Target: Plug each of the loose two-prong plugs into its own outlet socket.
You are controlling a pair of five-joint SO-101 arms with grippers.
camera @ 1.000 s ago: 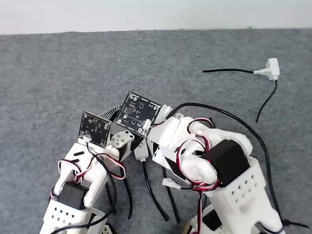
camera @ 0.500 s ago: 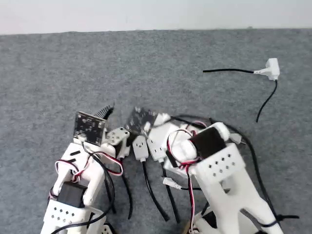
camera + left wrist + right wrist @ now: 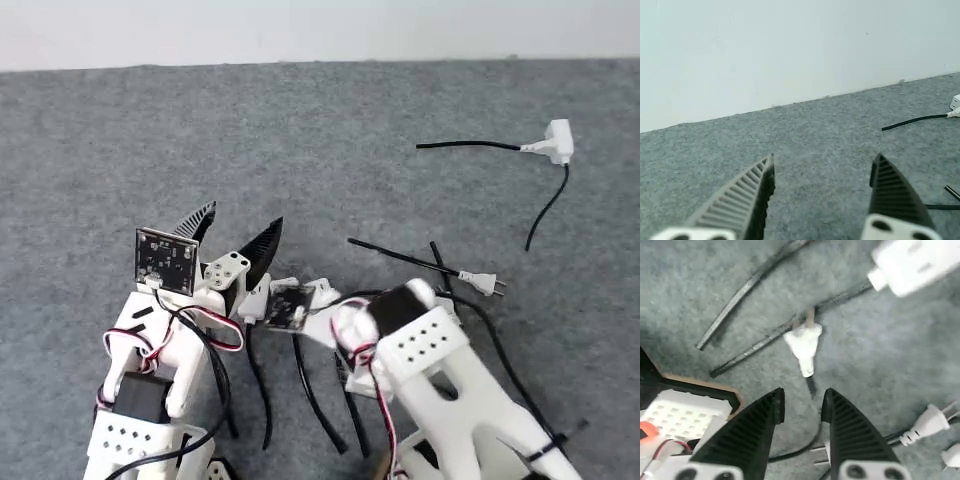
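My left gripper is raised off the grey carpet with its black fingers wide open and nothing between them; in the left wrist view the left gripper faces the wall. The right arm is folded low over white sockets and black cords. My right gripper is open by a narrow gap just above a white two-prong plug, not touching it. A white socket lies beyond. Another loose plug lies right of that arm, and a white socket lies at the far right.
A further white plug lies beside the right gripper. Black cords cross the carpet near it. A tan board edge and part of an arm's white base are close by. A white wall bounds the far side.
The right arm has folded down and drawn back toward its base, uncovering the plug on its right. The left arm has tipped up, bringing its open fingers into sight.
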